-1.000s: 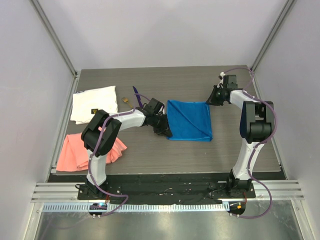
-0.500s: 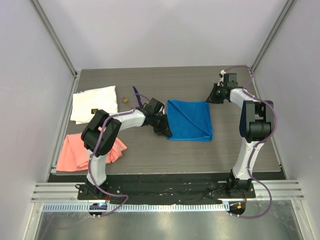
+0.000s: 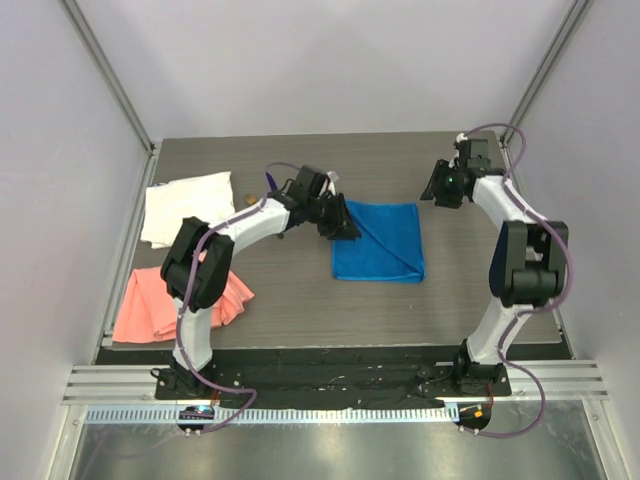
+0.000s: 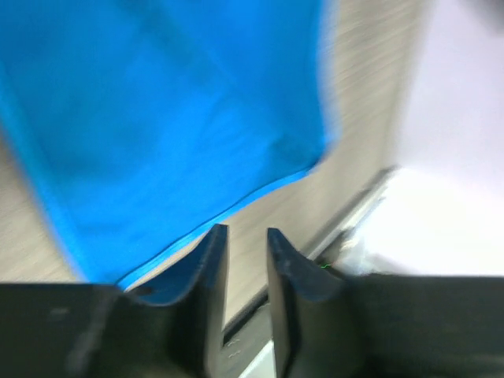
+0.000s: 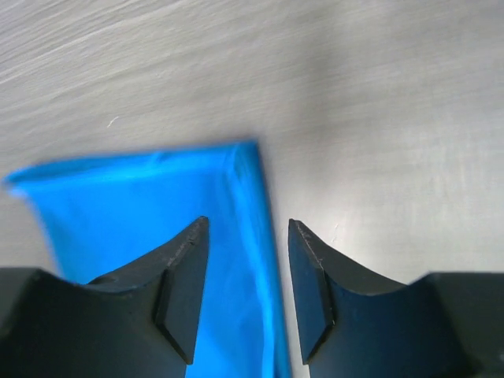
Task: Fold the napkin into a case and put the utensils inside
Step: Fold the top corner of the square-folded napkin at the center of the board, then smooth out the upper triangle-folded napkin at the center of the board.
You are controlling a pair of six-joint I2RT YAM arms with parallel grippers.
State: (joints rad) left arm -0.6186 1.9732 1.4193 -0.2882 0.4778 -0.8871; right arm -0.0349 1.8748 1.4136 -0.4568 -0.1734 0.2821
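The blue napkin (image 3: 378, 242) lies flat on the table, folded, with a diagonal crease. My left gripper (image 3: 341, 223) hovers at its far left corner. In the left wrist view the left gripper (image 4: 240, 230) stands open by a narrow gap with only table between the jaws, and the napkin (image 4: 165, 118) spreads beyond the fingertips. My right gripper (image 3: 441, 191) hangs just right of the far right corner. In the right wrist view the right gripper (image 5: 246, 222) is open above the napkin's (image 5: 134, 205) right edge, holding nothing. The left arm partly hides the utensils.
A white cloth (image 3: 187, 207) lies at the table's left side, with a salmon-pink cloth (image 3: 160, 305) nearer the front left. Metal posts and pale walls close in the table's left, right and back edges.
The left gripper has let go of the napkin's left edge and swung back toward its far left corner. The right gripper has opened and lifted away to the right.
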